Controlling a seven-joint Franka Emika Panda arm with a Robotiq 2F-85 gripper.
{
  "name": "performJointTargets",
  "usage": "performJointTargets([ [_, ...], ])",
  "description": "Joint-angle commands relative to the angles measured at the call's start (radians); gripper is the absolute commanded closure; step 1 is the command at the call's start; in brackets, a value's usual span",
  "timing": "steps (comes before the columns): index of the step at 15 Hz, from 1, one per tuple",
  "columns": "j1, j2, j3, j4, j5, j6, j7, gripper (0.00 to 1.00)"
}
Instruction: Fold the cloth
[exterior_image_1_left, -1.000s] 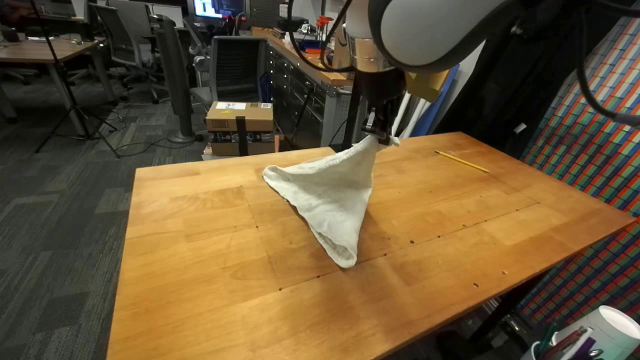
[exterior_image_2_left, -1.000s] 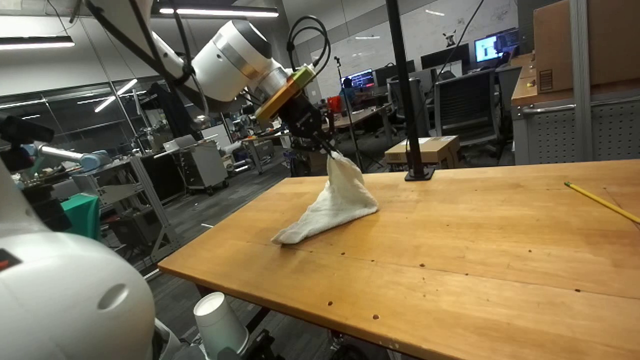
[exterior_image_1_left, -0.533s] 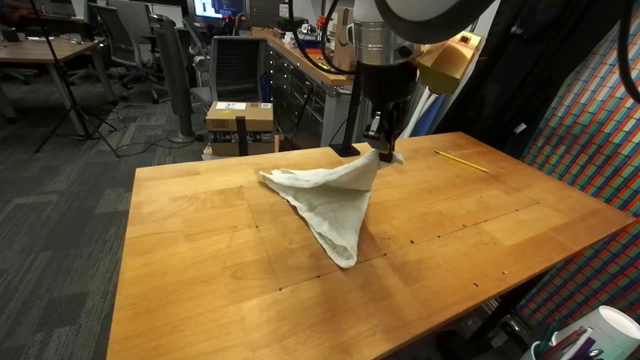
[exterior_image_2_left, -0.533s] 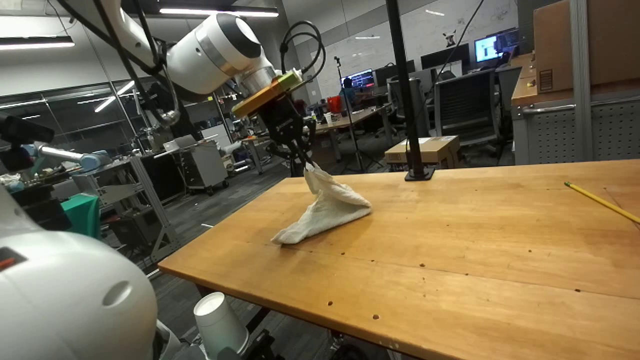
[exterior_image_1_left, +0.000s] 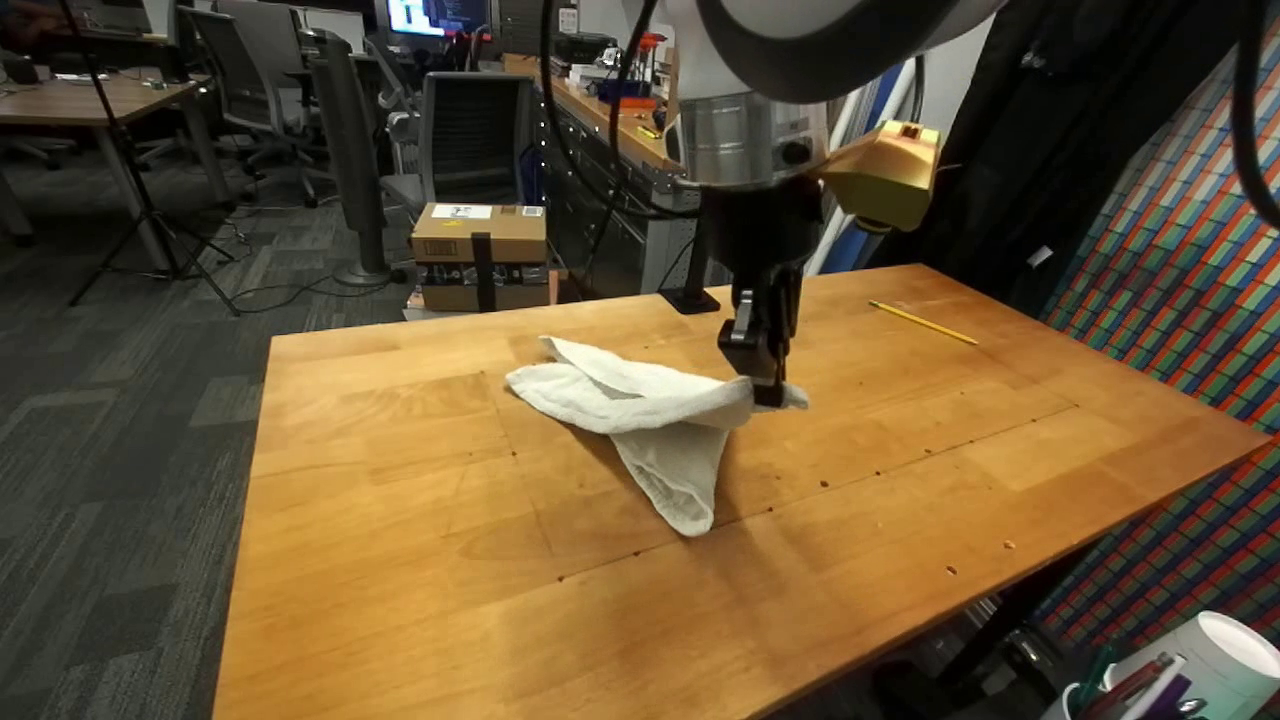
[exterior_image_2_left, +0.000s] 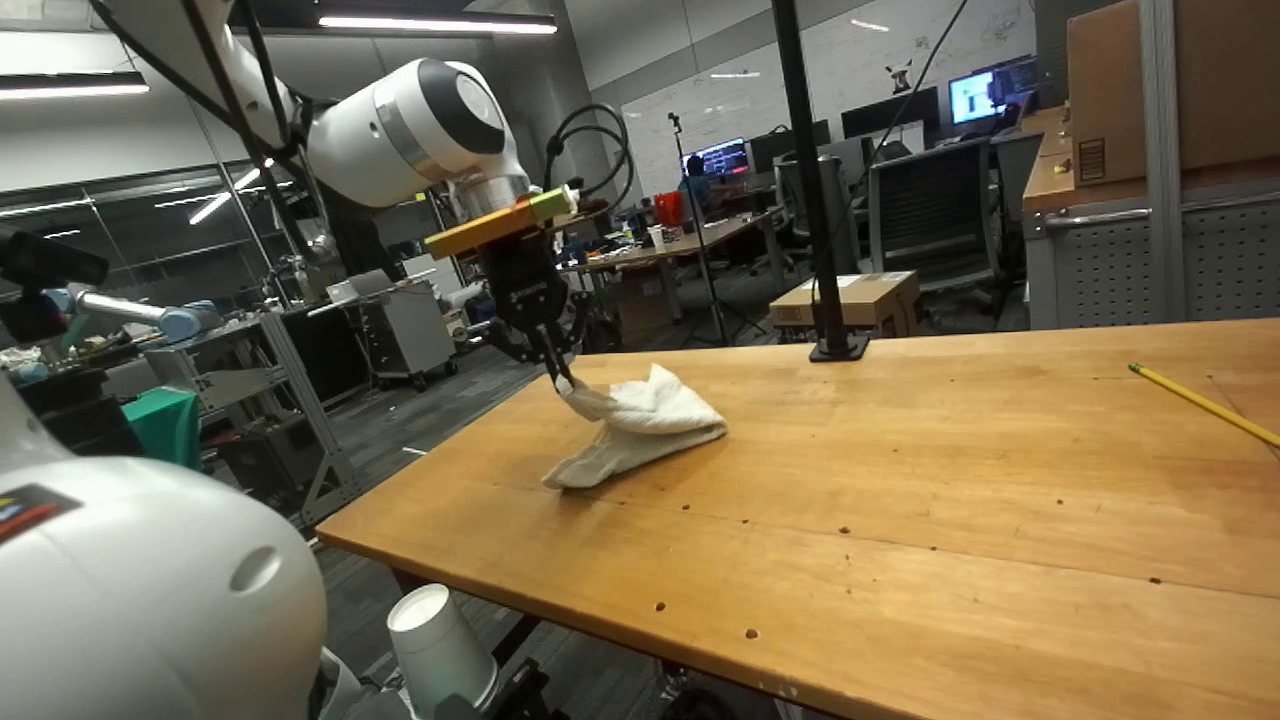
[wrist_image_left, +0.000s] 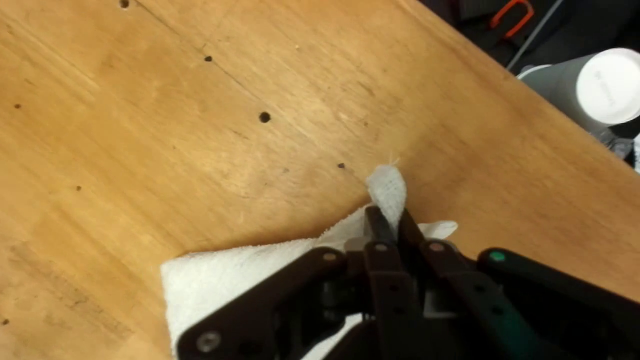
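Note:
The white cloth (exterior_image_1_left: 650, 412) lies crumpled on the wooden table (exterior_image_1_left: 400, 500), one part doubled over another, with a pointed end toward the near side. My gripper (exterior_image_1_left: 768, 392) is shut on its edge, well above the tabletop. In an exterior view the pinched end of the cloth (exterior_image_2_left: 655, 415) rises to the gripper (exterior_image_2_left: 563, 380), while the rest sags onto the wood. From the wrist, a small tip of cloth (wrist_image_left: 387, 187) pokes out between the fingertips of the gripper (wrist_image_left: 391, 216). Much of the cloth is hidden behind the gripper there.
A yellow pencil (exterior_image_1_left: 922, 322) lies on the table away from the cloth. A black post (exterior_image_2_left: 838, 345) is fixed at the table's edge. White cups (wrist_image_left: 607, 87) stand just beyond another edge, below the table's level.
My gripper has come down toward the table, moving leftward in an exterior view, carrying the pinched edge along. The cloth, stretched up like a tent before, now buckles and folds over itself.

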Motion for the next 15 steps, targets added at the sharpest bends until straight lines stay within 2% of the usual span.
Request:
performJointTargets([
  [1,0.045,0.045,0.035,0.022,0.076,-0.042,-0.042,0.93],
  [5,0.087,0.117,0.085,0.041,0.117,-0.049,-0.052,0.93],
  [9,0.095,0.176,0.106,0.066,0.103,-0.039,-0.055,0.91],
  [10,0.09,0.19,0.104,0.073,0.1,-0.037,-0.055,0.67],
  [12,0.081,0.215,0.097,0.088,0.097,-0.04,-0.057,0.65],
  [15,0.061,0.238,0.082,0.104,0.101,-0.044,-0.065,0.44],
])
